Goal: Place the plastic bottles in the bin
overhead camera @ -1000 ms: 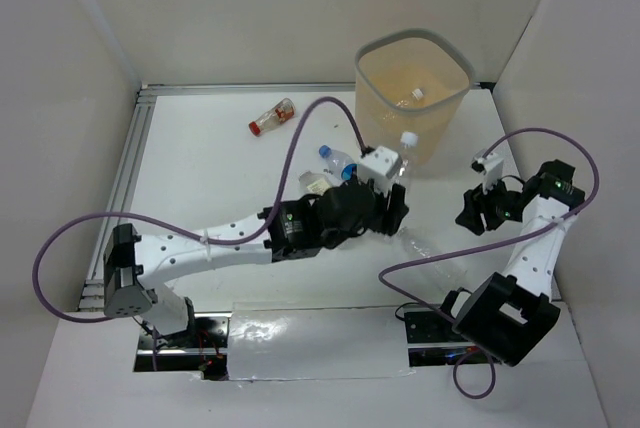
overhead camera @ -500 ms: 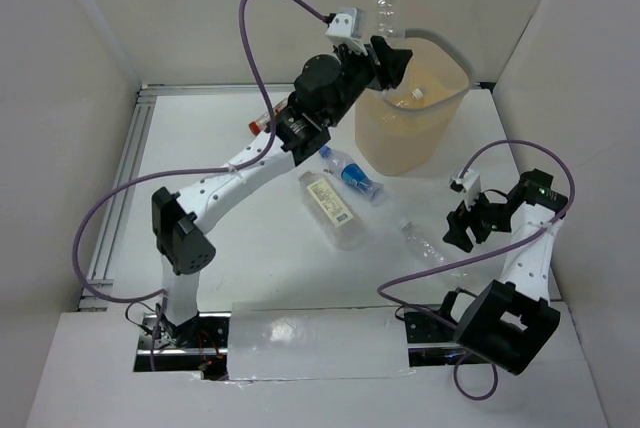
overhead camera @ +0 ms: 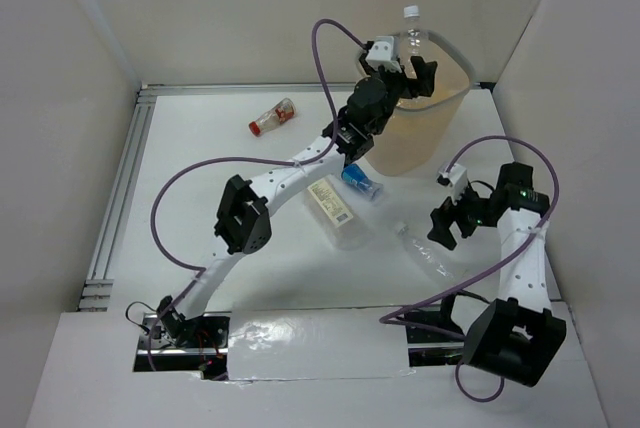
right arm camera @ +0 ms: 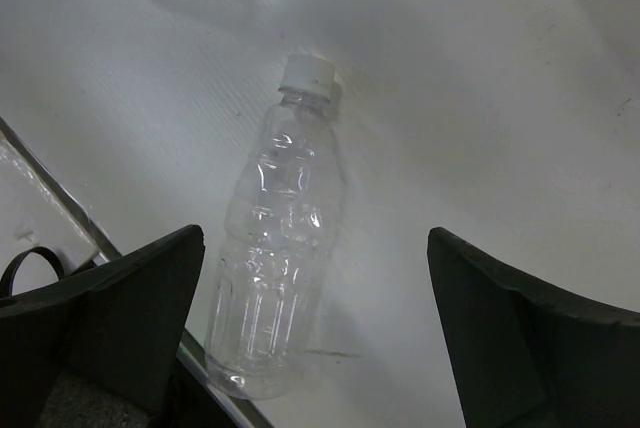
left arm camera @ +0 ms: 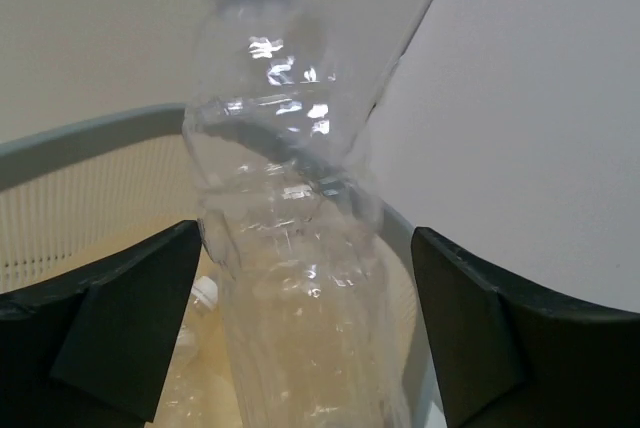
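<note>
Bottle-sorting table: two arms, bin at the back, right of centre.
Top view: the left gripper (overhead camera: 405,76) is over the bin (overhead camera: 462,70), with a clear white-capped bottle (overhead camera: 411,30) upright between its fingers above the rim. On the table (overhead camera: 200,198) lie a red-capped bottle (overhead camera: 272,118) at far left, a blue-capped bottle (overhead camera: 357,180) and a white-labelled bottle (overhead camera: 335,210) near the bin's base, and a plain bottle (overhead camera: 425,251) just beside the right gripper (overhead camera: 441,226). Left wrist view: fingers (left arm camera: 120,328) are spread wide, not clenched, with a gap on the bottle's right side; another capped bottle (left arm camera: 205,293) lies inside the bin. Right wrist view: fingers are wide apart, grasping nothing, over the plain bottle lying flat.
</note>
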